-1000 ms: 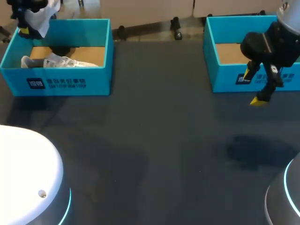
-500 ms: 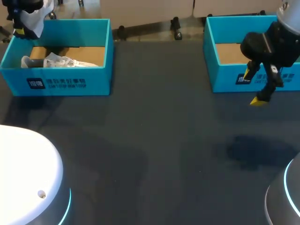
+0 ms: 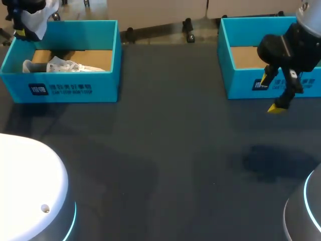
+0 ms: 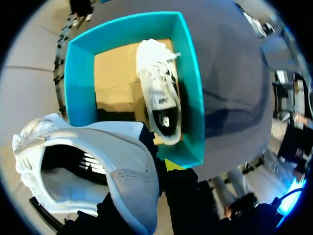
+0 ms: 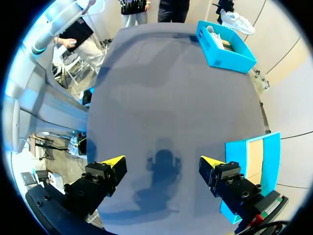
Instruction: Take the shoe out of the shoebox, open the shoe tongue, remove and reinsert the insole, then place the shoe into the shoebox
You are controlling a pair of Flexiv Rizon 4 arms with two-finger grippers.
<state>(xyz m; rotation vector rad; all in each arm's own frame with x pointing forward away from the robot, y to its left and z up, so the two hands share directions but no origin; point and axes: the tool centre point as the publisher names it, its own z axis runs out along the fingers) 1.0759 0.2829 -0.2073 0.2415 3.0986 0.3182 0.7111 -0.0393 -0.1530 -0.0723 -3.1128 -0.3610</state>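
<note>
Nearest, over bare table and just in front of the right box: right gripper, spread wide, holding nothing. Well apart from everything that matters now.

Farther off, at the table's far left: left box, with a second shoe lying along its floor, close to the near wall.

Farthest, above that box's far left corner: left gripper, clamped on the shoe at the heel end, lifted clear of the rim. From the left wrist: heel collar at the fingers, toe swung off to one side, opening turned toward the camera, long axis roughly crosswise to the second shoe below.

Judged step: carrying out of the box, set-down not yet done. Open table nearer and to the right of the left box, but the haul drifts left, not inward. Left arm alone placed for it; right too far off to help yet.
</note>
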